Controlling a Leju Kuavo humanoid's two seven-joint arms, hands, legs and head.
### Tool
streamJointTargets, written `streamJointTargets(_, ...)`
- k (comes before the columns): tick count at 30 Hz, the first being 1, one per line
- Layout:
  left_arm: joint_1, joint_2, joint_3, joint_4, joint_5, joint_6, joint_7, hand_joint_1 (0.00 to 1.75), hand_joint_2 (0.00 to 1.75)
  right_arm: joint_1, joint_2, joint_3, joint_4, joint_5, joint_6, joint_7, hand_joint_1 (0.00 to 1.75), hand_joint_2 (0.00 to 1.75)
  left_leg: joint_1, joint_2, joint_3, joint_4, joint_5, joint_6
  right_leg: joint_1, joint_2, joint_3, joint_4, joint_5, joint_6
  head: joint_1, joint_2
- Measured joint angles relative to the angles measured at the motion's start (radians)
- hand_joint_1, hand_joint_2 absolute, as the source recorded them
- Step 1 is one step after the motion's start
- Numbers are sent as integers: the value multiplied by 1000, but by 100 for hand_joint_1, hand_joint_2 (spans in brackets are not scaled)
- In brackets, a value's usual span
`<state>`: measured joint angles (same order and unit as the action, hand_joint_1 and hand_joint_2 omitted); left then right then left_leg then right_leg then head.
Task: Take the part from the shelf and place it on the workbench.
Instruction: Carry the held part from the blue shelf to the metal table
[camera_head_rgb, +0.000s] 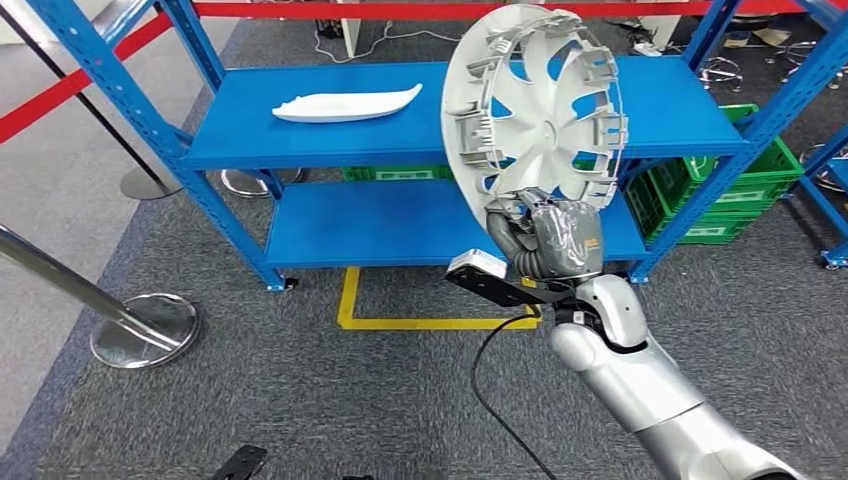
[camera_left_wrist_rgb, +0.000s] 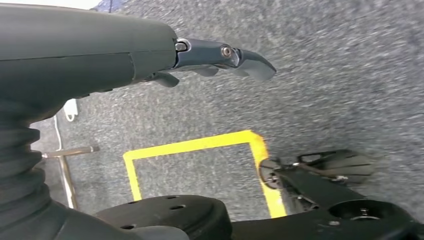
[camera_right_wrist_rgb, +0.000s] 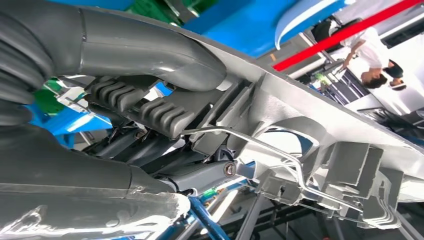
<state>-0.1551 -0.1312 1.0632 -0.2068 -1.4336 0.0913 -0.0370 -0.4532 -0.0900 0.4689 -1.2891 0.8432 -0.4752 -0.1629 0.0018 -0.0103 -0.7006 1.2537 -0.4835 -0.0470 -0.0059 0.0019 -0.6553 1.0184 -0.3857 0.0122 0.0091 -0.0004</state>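
A round silver-grey wheel cover (camera_head_rgb: 535, 110) stands on edge in the air in front of the blue shelf (camera_head_rgb: 420, 135), its ribbed inner side toward me. My right hand (camera_head_rgb: 550, 235) grips its lower rim; up close, the thumb (camera_right_wrist_rgb: 150, 50) lies over the rim (camera_right_wrist_rgb: 320, 115) and the fingers (camera_right_wrist_rgb: 165, 160) curl under it. A long white part (camera_head_rgb: 347, 103) lies on the shelf's upper board, to the left of the cover. My left hand (camera_left_wrist_rgb: 150, 55) hangs over the grey carpet with its fingers (camera_left_wrist_rgb: 240, 60) held out and nothing in them.
A yellow square (camera_head_rgb: 420, 310) is taped on the carpet in front of the shelf. Green crates (camera_head_rgb: 745, 195) stand behind its right side. A chrome barrier post base (camera_head_rgb: 145, 330) is at the left, with red tape (camera_head_rgb: 70, 85) stretched above. A person (camera_right_wrist_rgb: 372, 50) stands beyond the shelf.
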Motion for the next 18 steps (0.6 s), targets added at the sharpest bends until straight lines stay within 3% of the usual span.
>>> streamJointTargets(2, -2, 0, 0, 0, 0, 1, -3, 0, 175, 0, 0, -2, -2, 0, 0, 0, 175, 175, -1, 0, 92, -113, 26, 5, 1, 0, -25, 1, 21, 7, 0, 0)
streamJointTargets(4, -7, 0, 0, 0, 0, 2, -5, 0, 175, 0, 0, -5, -6, 0, 0, 0, 175, 175, -5, -3, 166, -233, 5, 16, 0, -2, -44, -2, 45, 16, 1, 0)
streamJointTargets(5, -7, 0, 0, 0, 0, 2, -6, 0, 175, 1, 0, -7, -8, 0, 0, 0, 175, 175, -10, -4, 178, -266, 0, 23, -1, -3, -51, -7, 59, 22, 2, 0)
streamJointTargets(7, -2, 1, 0, 0, 0, 2, -6, 0, 175, 13, 0, -9, -8, 0, 0, 0, 175, 175, -13, -4, 167, -284, 14, 37, -6, -3, -66, -16, 73, 31, 1, 0)
streamJointTargets(9, 6, 5, 0, 0, 0, 4, -8, 0, 175, 29, 0, -9, -7, 0, 0, -1, 175, 175, -11, -1, 154, -294, 32, 52, -6, 1, -89, 30, 24, 34, 4, 0)
streamJointTargets(11, 6, 7, 0, 0, 0, 4, -13, 0, 175, 35, 0, -9, -6, -3, -1, -1, 175, 175, -11, 0, 140, -294, 46, 62, -4, 4, -128, 157, -61, 34, 7, 0)
streamJointTargets(12, 4, 7, 0, 0, 0, 4, -16, 0, 175, 36, 0, -10, -7, -6, -2, -3, 175, 175, -11, 0, 134, -293, 51, 64, -4, 5, -144, 222, -86, 36, 7, 0)
streamJointTargets(13, 3, 6, 0, 0, 0, 3, -18, 0, 175, 37, 0, -11, -7, -11, -5, -6, 175, 175, -10, 0, 129, -292, 55, 64, -4, 5, -148, 264, -94, 39, 7, 0)
streamJointTargets(14, 3, 5, 0, 0, -1, 2, -19, 0, 175, 38, 0, -12, -7, -18, -9, -10, 175, 175, -9, -1, 124, -290, 58, 63, -5, 5, -135, 269, -85, 42, 8, 0)
streamJointTargets(15, 3, 5, 0, 0, -1, 2, -20, 0, 175, 38, 0, -14, -8, -25, -14, -14, 175, 175, -6, -1, 121, -287, 60, 61, -6, 4, -102, 233, -65, 46, 7, 0)
streamJointTargets(18, 2, 5, 0, 0, -2, 2, -20, 0, 175, 36, 2, -20, -16, -54, -21, -26, 175, 175, -6, 2, 115, -275, 61, 48, -5, -2, 29, 47, -36, 50, 9, 0)
